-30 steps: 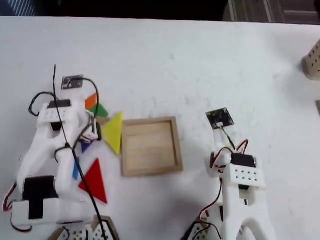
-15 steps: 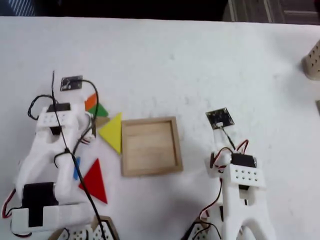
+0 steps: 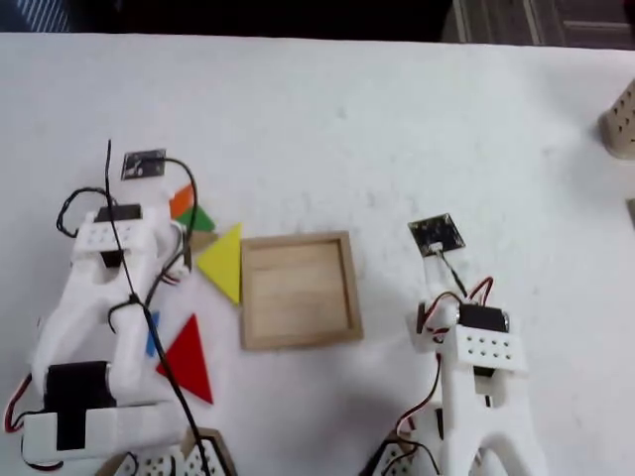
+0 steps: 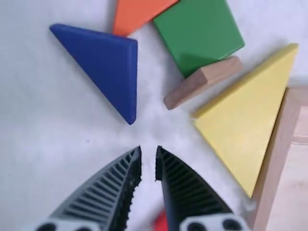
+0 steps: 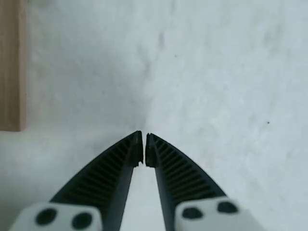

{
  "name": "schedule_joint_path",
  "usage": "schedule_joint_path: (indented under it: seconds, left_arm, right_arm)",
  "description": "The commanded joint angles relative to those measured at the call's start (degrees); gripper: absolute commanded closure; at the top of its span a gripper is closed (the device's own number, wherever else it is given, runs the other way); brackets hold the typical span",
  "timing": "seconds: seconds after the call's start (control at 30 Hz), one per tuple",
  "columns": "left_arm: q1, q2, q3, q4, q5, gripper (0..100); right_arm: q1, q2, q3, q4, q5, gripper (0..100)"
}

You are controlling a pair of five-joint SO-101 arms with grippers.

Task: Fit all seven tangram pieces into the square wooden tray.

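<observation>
The square wooden tray (image 3: 298, 290) lies mid-table with nothing in it. To its left lie a yellow triangle (image 3: 223, 260), a red triangle (image 3: 186, 357), an orange piece (image 3: 180, 200) and a green square (image 3: 198, 218). My left gripper (image 4: 148, 155) is slightly open with nothing held, low over bare table. Just ahead of it are a blue triangle (image 4: 103, 65), a wood-coloured piece (image 4: 202, 82), the green square (image 4: 199, 31), the orange piece (image 4: 137, 12) and the yellow triangle (image 4: 245, 120) against the tray rim (image 4: 274, 163). My right gripper (image 5: 144, 144) is shut over bare table, the tray edge (image 5: 12, 67) off to one side.
The left arm (image 3: 99, 288) covers part of the pieces in the high view; a blue sliver (image 3: 151, 337) shows beside it. The right arm (image 3: 476, 347) stands right of the tray. A perforated beige object (image 3: 620, 124) sits at the right table edge.
The left arm drew back and leftward off the yellow triangle, uncovering more of it. In the last half second nothing visibly moved. The right arm stayed still.
</observation>
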Motion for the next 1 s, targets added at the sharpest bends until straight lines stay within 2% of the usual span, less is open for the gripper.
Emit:
schedule_joint_path:
  seconds: [0.0,0.33,0.6,0.97]
  left_arm:
    - [1.0,-2.3,-0.4,-4.2,0.0,92]
    - [0.9,-2.2,-0.3,-7.3,0.1,92]
    - [-2.5,-2.8,-1.2,-4.8,0.1,67]
    - [-7.3,-2.2,-3.5,-4.8,0.1,69]
  right_arm:
    - [0.6,-1.5,-0.3,-0.7,0.7,98.1]
    - [0.6,-1.6,0.5,-0.7,3.0,98.1]
    - [0.6,-1.6,0.5,-0.8,3.3,98.1]
    - [0.6,-1.6,0.5,-0.8,3.3,98.1]
